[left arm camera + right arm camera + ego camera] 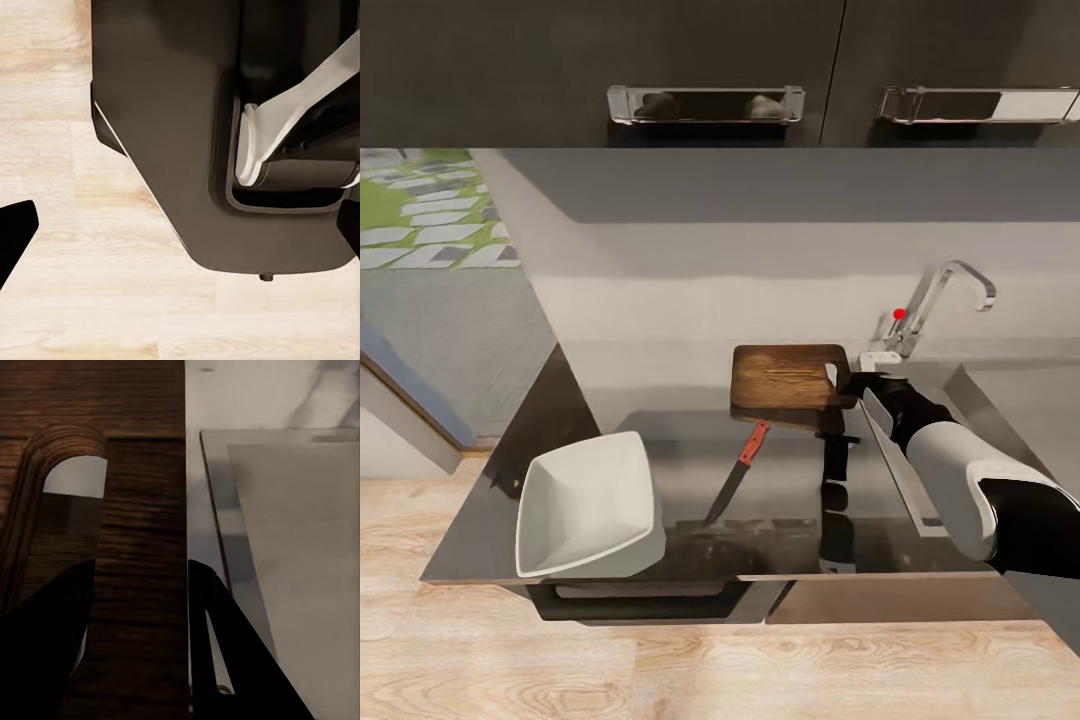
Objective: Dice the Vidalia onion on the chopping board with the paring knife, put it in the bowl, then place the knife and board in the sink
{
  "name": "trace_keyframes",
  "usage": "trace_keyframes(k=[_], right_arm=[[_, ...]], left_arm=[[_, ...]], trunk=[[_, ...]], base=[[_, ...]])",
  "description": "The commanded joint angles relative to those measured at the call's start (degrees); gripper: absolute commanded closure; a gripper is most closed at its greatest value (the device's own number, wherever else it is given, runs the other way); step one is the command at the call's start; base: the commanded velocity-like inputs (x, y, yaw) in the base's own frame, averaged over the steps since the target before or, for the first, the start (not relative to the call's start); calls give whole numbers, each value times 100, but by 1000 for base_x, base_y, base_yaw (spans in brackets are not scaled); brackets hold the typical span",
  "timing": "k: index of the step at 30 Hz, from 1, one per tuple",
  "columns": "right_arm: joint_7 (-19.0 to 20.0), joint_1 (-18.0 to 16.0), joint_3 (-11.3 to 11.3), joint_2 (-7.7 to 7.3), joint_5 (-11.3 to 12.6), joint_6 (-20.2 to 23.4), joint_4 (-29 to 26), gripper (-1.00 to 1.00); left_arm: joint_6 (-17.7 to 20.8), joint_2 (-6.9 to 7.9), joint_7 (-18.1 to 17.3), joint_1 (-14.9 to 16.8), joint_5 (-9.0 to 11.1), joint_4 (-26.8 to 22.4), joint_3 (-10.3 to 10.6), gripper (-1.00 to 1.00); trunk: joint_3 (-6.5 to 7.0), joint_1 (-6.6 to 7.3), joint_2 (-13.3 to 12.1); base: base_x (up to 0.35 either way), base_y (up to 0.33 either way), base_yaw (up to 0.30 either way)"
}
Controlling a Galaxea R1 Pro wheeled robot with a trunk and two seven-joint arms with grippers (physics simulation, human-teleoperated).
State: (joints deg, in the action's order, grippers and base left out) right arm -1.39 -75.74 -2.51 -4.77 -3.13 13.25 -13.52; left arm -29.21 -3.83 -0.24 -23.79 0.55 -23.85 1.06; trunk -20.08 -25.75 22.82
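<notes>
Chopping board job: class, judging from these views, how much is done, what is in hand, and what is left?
Done: nothing confirmable; the bowl looks empty. In hand: the right gripper grips the chopping board at its slotted edge beside the sink. Left: the paring knife lies on the countertop, not yet in the sink.

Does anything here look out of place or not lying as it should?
Yes. The chopping board does not lie flat: its sink-side edge is lifted off the countertop, with a shadow beneath, and the right end effector straddles that edge by the handle slot. The knife lies loose on the countertop near the bowl.
</notes>
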Motion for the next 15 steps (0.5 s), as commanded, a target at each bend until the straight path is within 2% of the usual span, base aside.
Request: trace_keyframes(k=[1,7,15], right_arm=[[-1,-2,-29,2,-30,34,-10,100],[2,-2,-34,-7,-24,402,-16,100],[4,-2,-39,-23,-21,477,-19,100]], left_arm=[[-6,0,-2,-3,7,-9,8,-100],[-6,3,-2,-3,7,-6,8,-100],[-6,5,-2,-3,7,-6,7,-100]], trunk=[[-9,-3,10],[-9,-3,10],[-9,-3,10]], base=[[0,0,0],[0,0,0],[0,0,0]])
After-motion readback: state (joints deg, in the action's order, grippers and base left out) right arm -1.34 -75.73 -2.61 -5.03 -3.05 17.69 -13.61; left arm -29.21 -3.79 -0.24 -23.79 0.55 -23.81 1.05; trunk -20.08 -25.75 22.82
